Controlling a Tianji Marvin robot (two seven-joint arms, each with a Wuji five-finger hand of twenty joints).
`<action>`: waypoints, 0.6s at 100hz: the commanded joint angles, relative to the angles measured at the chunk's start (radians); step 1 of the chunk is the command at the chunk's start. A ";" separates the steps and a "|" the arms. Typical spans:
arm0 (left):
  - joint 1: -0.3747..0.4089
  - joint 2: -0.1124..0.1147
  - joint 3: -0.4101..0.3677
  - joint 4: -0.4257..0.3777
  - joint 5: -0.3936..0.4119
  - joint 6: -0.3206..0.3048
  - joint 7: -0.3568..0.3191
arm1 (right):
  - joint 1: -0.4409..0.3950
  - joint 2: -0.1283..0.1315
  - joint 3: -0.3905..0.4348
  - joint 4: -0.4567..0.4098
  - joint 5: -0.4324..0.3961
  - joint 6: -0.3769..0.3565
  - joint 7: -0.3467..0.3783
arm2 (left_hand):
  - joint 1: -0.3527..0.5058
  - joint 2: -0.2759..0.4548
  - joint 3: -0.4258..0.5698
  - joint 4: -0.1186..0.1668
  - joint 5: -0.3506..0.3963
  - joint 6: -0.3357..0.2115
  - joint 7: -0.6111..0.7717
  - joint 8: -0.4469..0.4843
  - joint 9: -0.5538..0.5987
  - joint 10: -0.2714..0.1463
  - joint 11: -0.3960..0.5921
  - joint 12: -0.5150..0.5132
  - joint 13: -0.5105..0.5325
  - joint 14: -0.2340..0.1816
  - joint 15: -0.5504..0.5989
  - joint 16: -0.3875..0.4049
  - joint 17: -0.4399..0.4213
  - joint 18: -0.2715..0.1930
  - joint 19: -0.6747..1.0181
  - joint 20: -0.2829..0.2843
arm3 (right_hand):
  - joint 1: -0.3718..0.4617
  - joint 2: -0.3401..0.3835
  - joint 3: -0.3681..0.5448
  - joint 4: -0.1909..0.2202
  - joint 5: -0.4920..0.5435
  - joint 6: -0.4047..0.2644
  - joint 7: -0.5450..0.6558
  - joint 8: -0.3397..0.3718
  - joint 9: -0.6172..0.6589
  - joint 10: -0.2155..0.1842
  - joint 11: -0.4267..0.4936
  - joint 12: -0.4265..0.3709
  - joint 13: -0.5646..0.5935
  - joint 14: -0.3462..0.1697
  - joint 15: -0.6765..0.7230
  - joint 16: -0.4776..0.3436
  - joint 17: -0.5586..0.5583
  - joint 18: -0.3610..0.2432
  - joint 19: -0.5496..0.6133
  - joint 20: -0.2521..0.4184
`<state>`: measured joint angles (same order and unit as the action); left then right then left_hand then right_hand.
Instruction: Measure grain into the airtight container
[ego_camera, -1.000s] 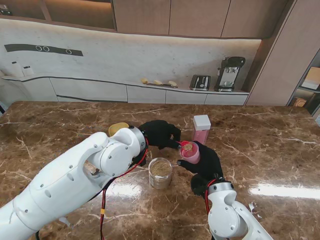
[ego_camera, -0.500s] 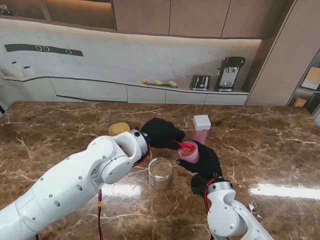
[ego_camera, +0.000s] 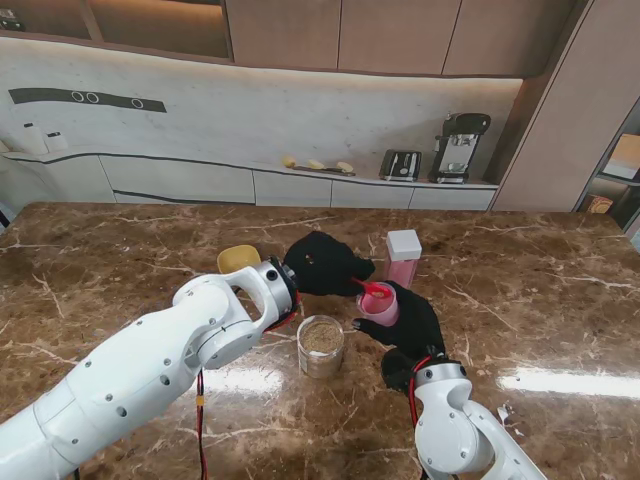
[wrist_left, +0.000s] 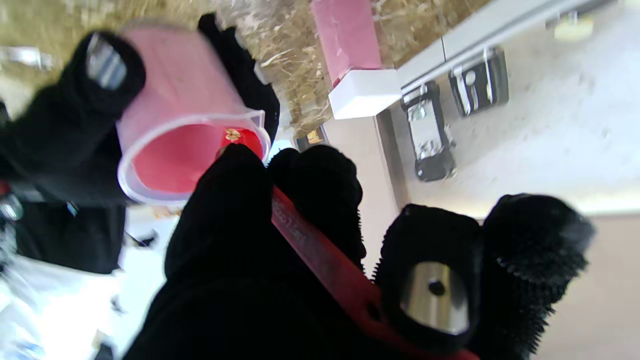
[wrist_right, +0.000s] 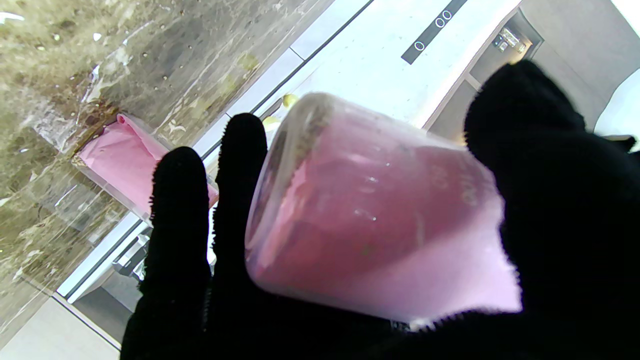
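Looking down from the stand: right hand (ego_camera: 408, 322) grips the pink measuring cup (ego_camera: 380, 304) above the counter (ego_camera: 540, 300), beside the grain jar (ego_camera: 321, 345). Left hand (ego_camera: 325, 265) pinches a red spoon (ego_camera: 372, 290), bowl inside the cup.

Left wrist: few grains remain; tip fully, tap lightly.

Right wrist: cup tilted; level it.

The left hand (ego_camera: 322, 264) reaches in from the left, its fingers (wrist_left: 320, 200) pinched closed around what it holds. The right hand (ego_camera: 410, 325), just beside it, is raised with fingers (wrist_right: 180, 215) curled in a wrapping grasp.
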<state>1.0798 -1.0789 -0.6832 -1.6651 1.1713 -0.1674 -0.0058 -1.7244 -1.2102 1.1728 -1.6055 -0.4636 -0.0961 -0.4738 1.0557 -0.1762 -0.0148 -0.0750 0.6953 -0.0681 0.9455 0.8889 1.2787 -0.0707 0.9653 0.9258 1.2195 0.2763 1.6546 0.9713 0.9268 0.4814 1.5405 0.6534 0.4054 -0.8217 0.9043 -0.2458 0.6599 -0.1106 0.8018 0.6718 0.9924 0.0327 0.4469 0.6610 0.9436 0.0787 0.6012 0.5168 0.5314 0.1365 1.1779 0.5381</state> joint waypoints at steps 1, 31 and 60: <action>-0.014 0.011 0.008 0.005 0.004 -0.012 0.016 | -0.010 -0.003 0.000 0.002 0.003 0.007 0.013 | 0.005 0.032 0.007 0.019 -0.017 -0.049 0.031 -0.004 0.081 -0.064 0.031 0.012 0.046 -0.027 0.110 -0.008 0.033 -0.018 0.074 -0.011 | 0.112 0.172 0.175 -0.007 0.059 -0.102 0.082 0.001 0.047 -0.060 0.027 0.016 0.018 -0.032 0.015 0.002 0.000 -0.014 0.026 -0.019; 0.012 0.010 -0.020 0.016 -0.005 -0.018 0.050 | -0.010 -0.003 0.001 0.001 0.003 0.007 0.015 | 0.001 0.024 0.010 0.020 -0.011 -0.058 0.032 -0.009 0.081 -0.064 0.034 0.013 0.046 -0.025 0.110 -0.010 0.038 -0.020 0.073 -0.016 | 0.111 0.172 0.175 -0.007 0.060 -0.102 0.083 0.002 0.046 -0.060 0.026 0.015 0.019 -0.032 0.015 0.002 0.000 -0.014 0.026 -0.020; 0.028 0.019 -0.039 0.013 0.017 -0.075 0.066 | -0.009 -0.004 0.000 -0.001 0.007 0.012 0.015 | -0.006 0.023 0.012 0.020 -0.011 -0.071 0.030 -0.007 0.080 -0.073 0.035 0.013 0.046 -0.026 0.109 -0.012 0.035 -0.022 0.071 -0.020 | 0.112 0.173 0.174 -0.007 0.060 -0.101 0.083 0.001 0.047 -0.061 0.026 0.015 0.019 -0.031 0.015 0.002 0.000 -0.015 0.026 -0.020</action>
<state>1.1113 -1.0657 -0.7336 -1.6581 1.1811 -0.2337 0.0632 -1.7258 -1.2104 1.1740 -1.6069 -0.4628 -0.0903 -0.4735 1.0445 -0.1762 -0.0148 -0.0750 0.6918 -0.0914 0.9465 0.8889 1.2787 -0.0847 0.9653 0.9263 1.2358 0.2722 1.6551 0.9686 0.9377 0.4613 1.5406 0.6423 0.4054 -0.8217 0.9043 -0.2458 0.6599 -0.1104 0.8018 0.6718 0.9924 0.0327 0.4469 0.6609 0.9436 0.0787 0.6013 0.5168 0.5314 0.1365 1.1779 0.5380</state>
